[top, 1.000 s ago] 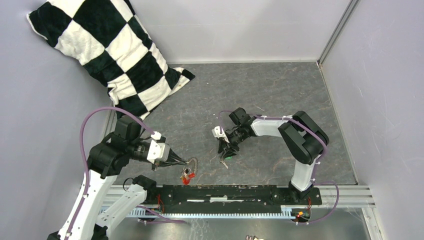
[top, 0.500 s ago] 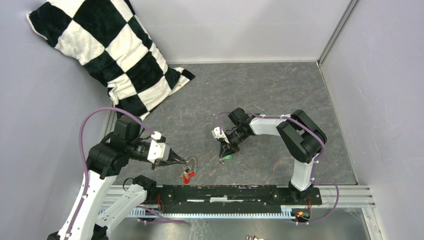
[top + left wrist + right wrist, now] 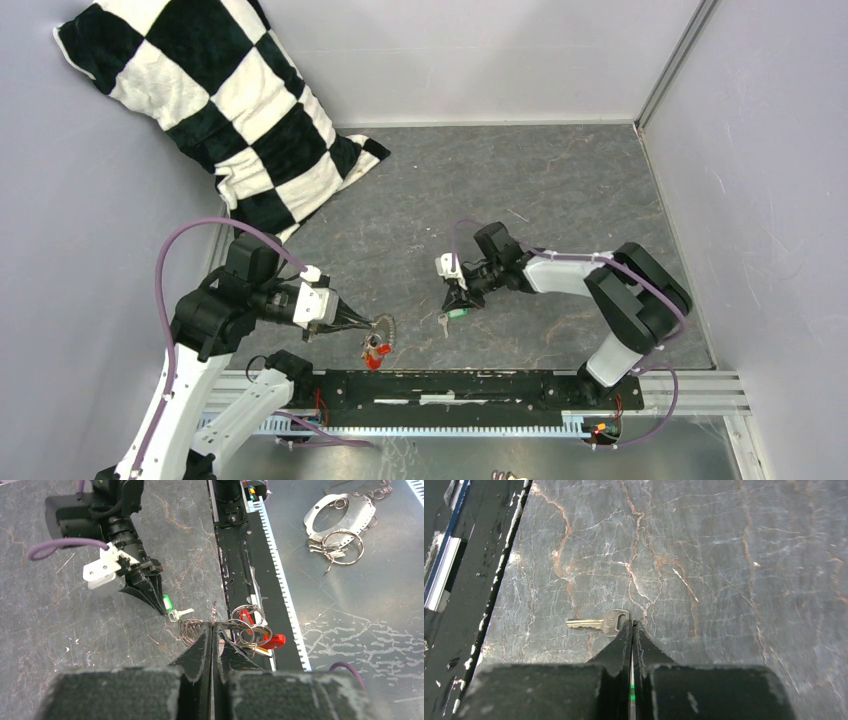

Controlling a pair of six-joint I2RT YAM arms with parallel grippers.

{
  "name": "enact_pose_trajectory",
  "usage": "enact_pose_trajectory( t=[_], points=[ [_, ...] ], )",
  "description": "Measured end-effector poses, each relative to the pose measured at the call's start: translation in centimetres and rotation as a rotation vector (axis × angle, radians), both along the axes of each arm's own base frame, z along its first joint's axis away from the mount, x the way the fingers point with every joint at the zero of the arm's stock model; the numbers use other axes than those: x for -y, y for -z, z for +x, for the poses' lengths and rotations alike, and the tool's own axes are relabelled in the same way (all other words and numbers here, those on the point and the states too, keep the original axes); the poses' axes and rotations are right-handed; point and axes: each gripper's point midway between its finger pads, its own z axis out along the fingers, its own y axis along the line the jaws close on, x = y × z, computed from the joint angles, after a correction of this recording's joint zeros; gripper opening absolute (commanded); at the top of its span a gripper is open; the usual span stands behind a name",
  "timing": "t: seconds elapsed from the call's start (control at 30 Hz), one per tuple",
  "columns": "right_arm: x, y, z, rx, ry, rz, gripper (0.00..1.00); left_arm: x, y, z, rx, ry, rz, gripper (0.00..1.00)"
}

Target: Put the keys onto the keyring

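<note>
1. Fingers point(image 3: 200, 650) of my left gripper point(image 3: 212, 626) are clamping the keyring point(image 3: 189, 630) above the table point(image 3: 560, 180).
2. My right gripper point(image 3: 631, 624) is pressing its fingers point(image 3: 616, 655) together, a green sliver point(image 3: 630, 692) showing between.
3. Silver key point(image 3: 599, 623) is lying flat, head touching their tips, blade pointing crosswise toward the near rail point(image 3: 450, 385).

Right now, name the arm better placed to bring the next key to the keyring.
Right. Its gripper is shut on the green key on the table, the metal blade showing beside its tips. The left gripper is shut on the keyring and is busy holding it.
</note>
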Motion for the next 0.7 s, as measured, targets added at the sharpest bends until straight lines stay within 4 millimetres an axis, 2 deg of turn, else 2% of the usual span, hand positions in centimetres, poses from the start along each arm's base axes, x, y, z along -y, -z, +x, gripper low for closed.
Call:
enact_pose_trajectory(
  t=[0.13, 0.47, 0.7],
  points=[
    [0.3, -0.7, 0.5, 0.041, 0.116, 0.046, 0.00, 0.0, 0.0, 0.0, 0.000, 0.000, 0.000, 0.02],
    [1.9, 0.3, 1.6, 0.061, 0.377, 0.082, 0.00, 0.0, 0.0, 0.0, 0.000, 0.000, 0.000, 0.02],
    [2.1, -0.4, 1.7, 0.069, 0.427, 0.134, 0.11, 0.0, 0.0, 0.0, 0.000, 0.000, 0.000, 0.02]
  ],
)
